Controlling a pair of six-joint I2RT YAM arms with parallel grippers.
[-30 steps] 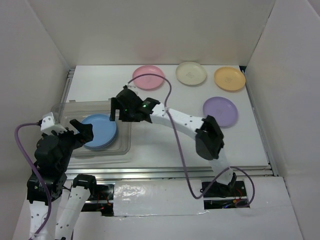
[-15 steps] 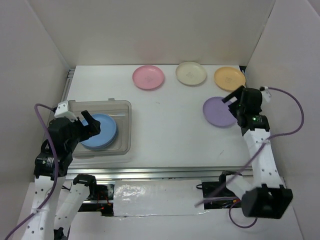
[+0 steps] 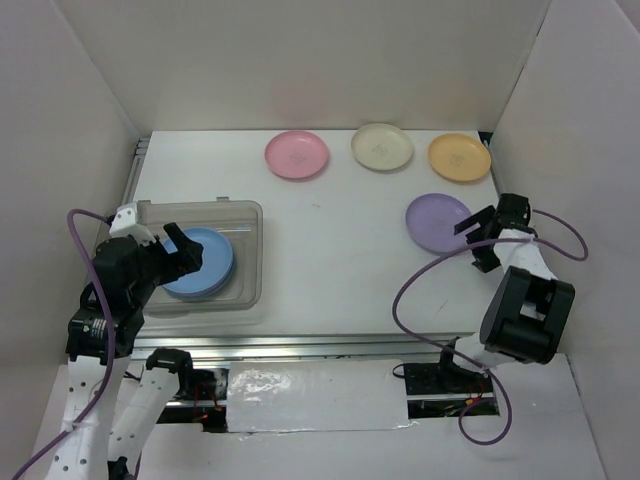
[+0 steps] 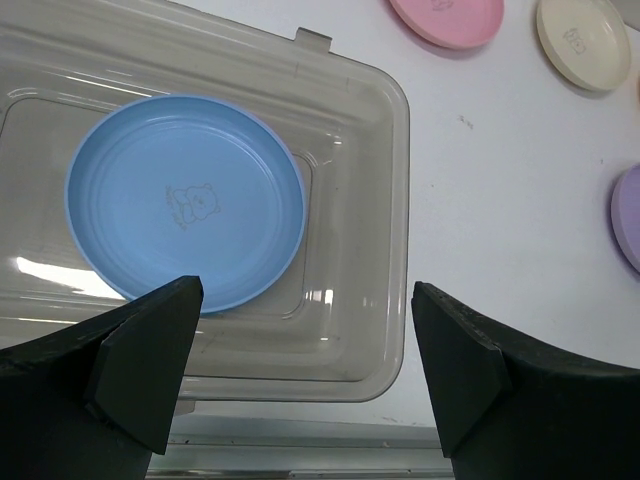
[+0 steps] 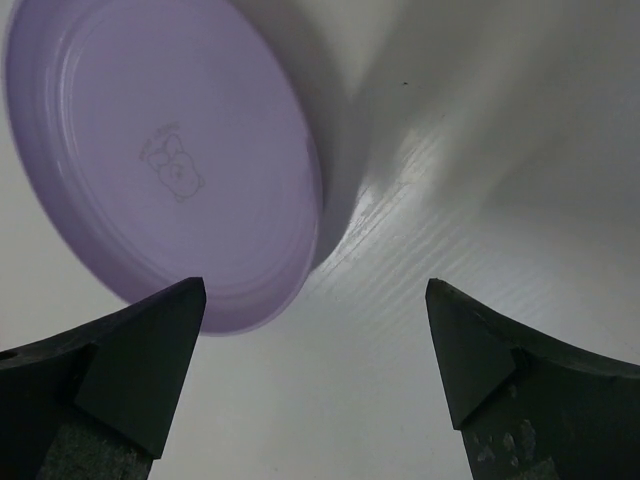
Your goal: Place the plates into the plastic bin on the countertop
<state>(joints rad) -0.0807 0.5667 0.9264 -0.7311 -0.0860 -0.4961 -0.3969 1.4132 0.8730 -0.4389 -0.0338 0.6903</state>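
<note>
The countertop [image 3: 340, 270] was walled by white panels. The plastic bin [image 3: 250, 215] was set at its left, with the blue plate [image 3: 200, 262] laid inside. The pink plate [image 3: 297, 155], cream plate [image 3: 382, 146] and orange plate [image 3: 459, 157] were ranged along the far edge. The left gripper [image 4: 305, 295] was held agape above the bin. The right gripper [image 5: 315, 295] was spread wide just beside the purple plate [image 5: 160, 170].

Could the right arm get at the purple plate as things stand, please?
Probably yes: the open right gripper sits right beside the purple plate, with nothing between them.
</note>
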